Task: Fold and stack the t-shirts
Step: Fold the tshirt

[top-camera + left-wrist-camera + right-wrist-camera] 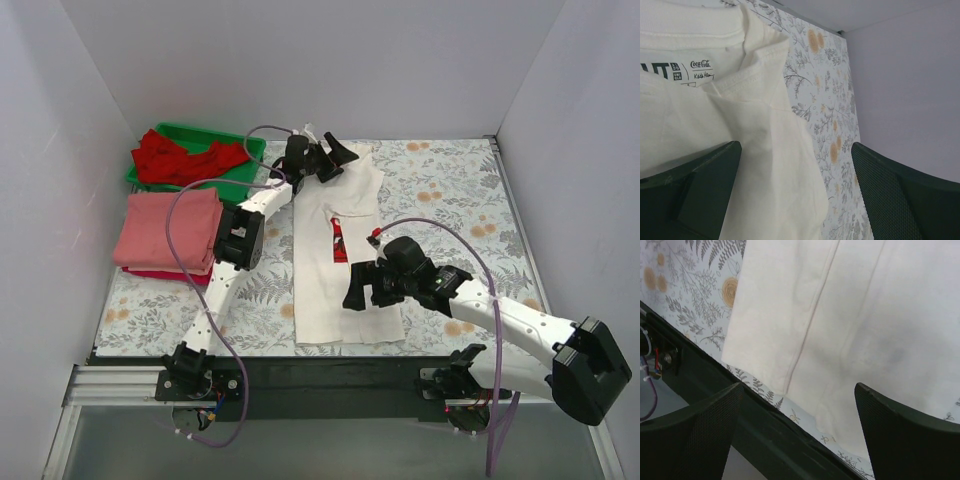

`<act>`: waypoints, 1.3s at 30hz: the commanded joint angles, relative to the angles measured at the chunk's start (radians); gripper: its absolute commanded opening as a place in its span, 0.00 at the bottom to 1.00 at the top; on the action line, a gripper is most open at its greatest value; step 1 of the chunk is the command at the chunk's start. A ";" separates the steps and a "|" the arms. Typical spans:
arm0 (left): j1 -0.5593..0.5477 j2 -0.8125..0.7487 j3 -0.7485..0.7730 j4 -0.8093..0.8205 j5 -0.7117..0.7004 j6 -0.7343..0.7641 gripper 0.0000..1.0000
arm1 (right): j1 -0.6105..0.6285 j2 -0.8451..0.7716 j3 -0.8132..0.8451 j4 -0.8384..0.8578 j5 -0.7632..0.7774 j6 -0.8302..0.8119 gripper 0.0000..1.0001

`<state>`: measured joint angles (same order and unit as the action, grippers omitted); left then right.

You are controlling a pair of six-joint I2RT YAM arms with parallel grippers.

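A cream-white t-shirt lies folded into a long strip down the middle of the table, a bit of its red-and-black print showing. My left gripper is open above its collar end; the collar label shows in the left wrist view. My right gripper is open above the shirt's near hem, empty. A folded salmon-pink t-shirt lies on a crimson one at the left. A bright red t-shirt lies crumpled in the green tray.
The table has a floral cloth. White walls enclose three sides. A black rail runs along the near edge, also showing in the right wrist view. Purple cables loop from both arms.
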<state>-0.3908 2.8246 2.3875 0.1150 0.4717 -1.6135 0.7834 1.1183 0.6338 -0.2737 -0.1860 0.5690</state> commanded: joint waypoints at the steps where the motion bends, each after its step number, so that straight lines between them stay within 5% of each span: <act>1: -0.062 0.084 0.021 0.040 -0.031 -0.088 0.93 | -0.010 -0.044 0.059 -0.074 0.143 0.003 0.98; 7: -0.094 0.037 0.102 0.017 -0.153 -0.042 0.94 | -0.030 -0.051 0.105 -0.076 0.169 -0.038 0.98; 17: -0.123 -0.493 -0.114 -0.280 -0.214 0.312 0.96 | -0.039 -0.009 0.167 -0.075 0.206 -0.089 0.98; 21: -0.126 -0.739 -0.331 -0.307 -0.248 0.375 0.96 | -0.023 0.006 0.152 -0.085 0.093 -0.090 0.98; 29: -0.190 -1.420 -1.337 -0.198 -0.458 0.273 0.96 | 0.227 0.018 0.072 -0.168 0.206 -0.048 0.91; 32: -0.235 -1.569 -1.580 -0.210 -0.519 0.180 0.97 | 0.318 0.021 0.047 -0.183 0.244 -0.008 0.84; 39: -0.318 -1.829 -1.844 -0.317 -0.473 0.037 0.97 | 0.376 0.092 0.040 -0.180 0.270 0.003 0.63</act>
<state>-0.6811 1.0985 0.5583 -0.1719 0.0170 -1.4979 1.1481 1.1793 0.6647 -0.4492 0.0463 0.5529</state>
